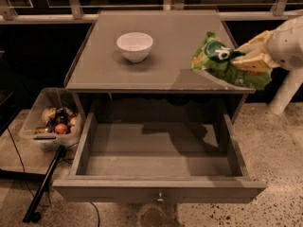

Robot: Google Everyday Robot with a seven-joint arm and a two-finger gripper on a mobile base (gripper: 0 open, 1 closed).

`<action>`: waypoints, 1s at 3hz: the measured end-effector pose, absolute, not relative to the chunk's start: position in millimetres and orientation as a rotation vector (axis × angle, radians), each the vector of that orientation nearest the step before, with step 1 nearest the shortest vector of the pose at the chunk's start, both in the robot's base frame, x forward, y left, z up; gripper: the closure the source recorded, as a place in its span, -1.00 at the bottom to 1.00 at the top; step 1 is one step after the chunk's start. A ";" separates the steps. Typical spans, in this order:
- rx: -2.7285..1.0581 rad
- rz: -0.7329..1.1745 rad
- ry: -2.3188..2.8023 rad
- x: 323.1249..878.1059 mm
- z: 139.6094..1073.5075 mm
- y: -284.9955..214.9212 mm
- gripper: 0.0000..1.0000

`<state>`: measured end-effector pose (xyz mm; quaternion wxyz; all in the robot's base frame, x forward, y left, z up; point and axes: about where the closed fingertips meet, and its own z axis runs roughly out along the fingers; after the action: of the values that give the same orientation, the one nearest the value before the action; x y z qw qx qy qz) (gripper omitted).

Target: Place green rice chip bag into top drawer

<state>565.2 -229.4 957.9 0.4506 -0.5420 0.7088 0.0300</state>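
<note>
I see the gripper [242, 59] clamped on the green rice chip bag [214, 60], over the table [175, 32] R edge. Top drawer [118, 193] is pulled open below.

The white robot arm [289, 46] is cut off by the right edge; only its last part and the beige gripper [239, 57] show, above the right front corner of the grey table [189, 32]. The jaws clamp the crinkled, shiny green rice chip bag [208, 63] and cover its right part. What fills the clear plastic bin [33, 112] is too small to name. The rear of the wide grey wooden top drawer [118, 193] lies in shadow.
</note>
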 end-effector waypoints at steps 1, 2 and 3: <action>-1.290 0.093 1.796 523.5 949.5 -229.2 1.00; -1.291 0.097 1.809 519.1 944.0 -230.2 1.00; -1.298 0.075 1.801 532.5 950.6 -220.4 1.00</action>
<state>532.5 -220.4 950.6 0.4441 -0.5237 0.7264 0.0303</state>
